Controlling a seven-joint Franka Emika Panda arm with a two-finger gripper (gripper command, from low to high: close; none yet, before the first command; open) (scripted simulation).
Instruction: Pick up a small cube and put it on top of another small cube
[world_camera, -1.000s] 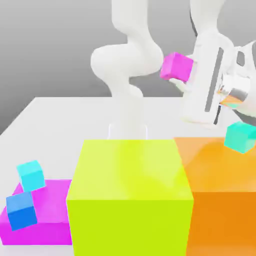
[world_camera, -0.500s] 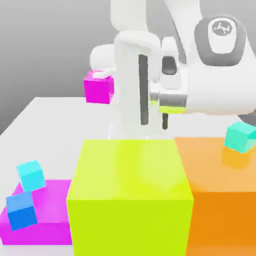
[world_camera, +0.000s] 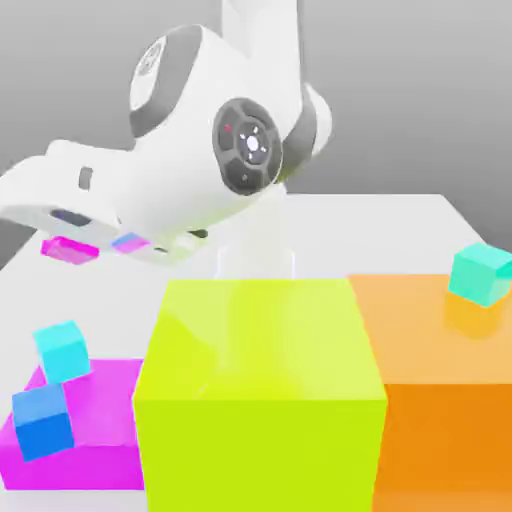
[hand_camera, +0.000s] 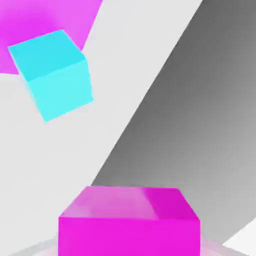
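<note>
Pickup done: small magenta cube (hand_camera: 130, 220) clamped in the closed gripper (world_camera: 75, 240), held in the air above the table at the exterior view's left, near the cyan cube (world_camera: 62, 351) on the flat magenta block (world_camera: 105, 415). Left: lowering onto a cube, then release.

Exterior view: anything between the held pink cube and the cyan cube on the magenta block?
Nothing. Open air and bare table separate the pink cube from the cyan cube below it.

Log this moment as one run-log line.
phase: carry | gripper: shut on pink cube | position: above cyan cube on flat magenta block | placed: no
</note>
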